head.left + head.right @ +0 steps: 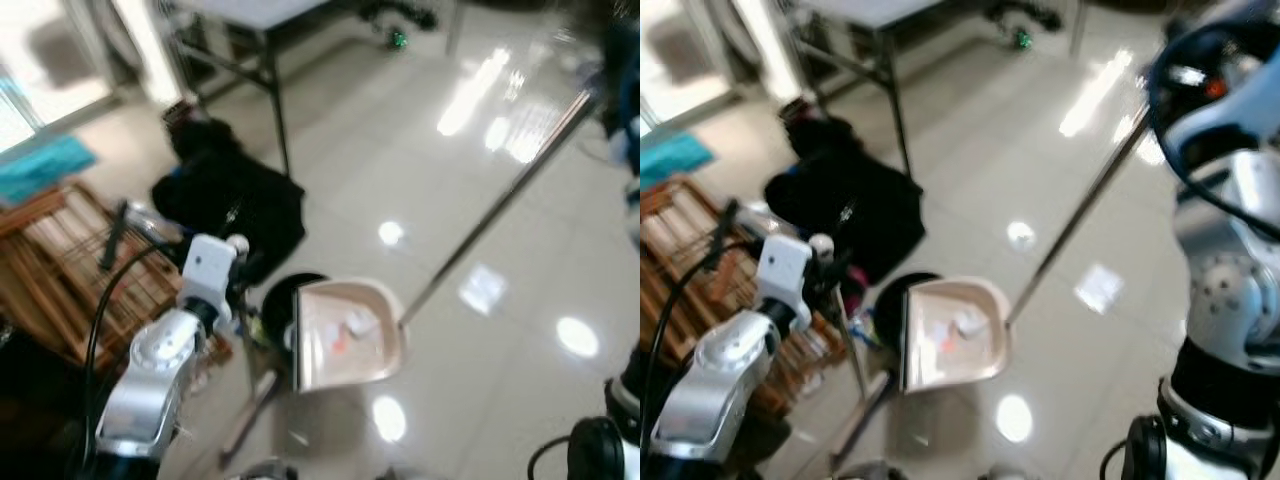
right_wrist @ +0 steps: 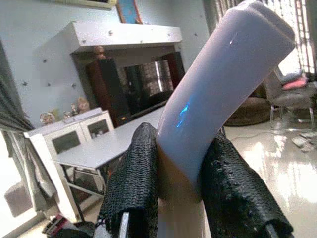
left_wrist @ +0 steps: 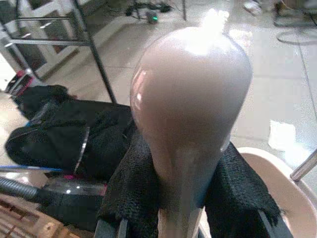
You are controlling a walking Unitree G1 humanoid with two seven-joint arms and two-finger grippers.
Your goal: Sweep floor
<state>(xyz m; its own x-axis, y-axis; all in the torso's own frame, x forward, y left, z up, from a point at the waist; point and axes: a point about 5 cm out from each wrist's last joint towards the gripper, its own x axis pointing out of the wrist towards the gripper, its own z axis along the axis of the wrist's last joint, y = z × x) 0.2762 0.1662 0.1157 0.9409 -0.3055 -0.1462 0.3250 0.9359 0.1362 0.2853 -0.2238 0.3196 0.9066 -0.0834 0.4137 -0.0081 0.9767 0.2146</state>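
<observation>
Glossy pale floor tiles [image 1: 360,190] throw back bright glare, and both head views are blurred, so the scraps in the dustpan [image 1: 348,335] read only as whitish and reddish specks. Its cream pan sits tilted over a black bin [image 1: 280,295], mostly hidden behind it; its thin metal handle [image 1: 500,200] slants up towards the right arm and runs out of frame. The left end effector [image 3: 183,198] has its mesh-covered fingers [image 3: 133,193] closed tight around a cream broom handle's rounded tip [image 3: 190,99], whose lower end is cut off. The right end effector [image 2: 181,193] clamps a white grip [image 2: 223,84]. A dark bag [image 1: 230,195] lies beside a wooden rack [image 1: 70,260].
</observation>
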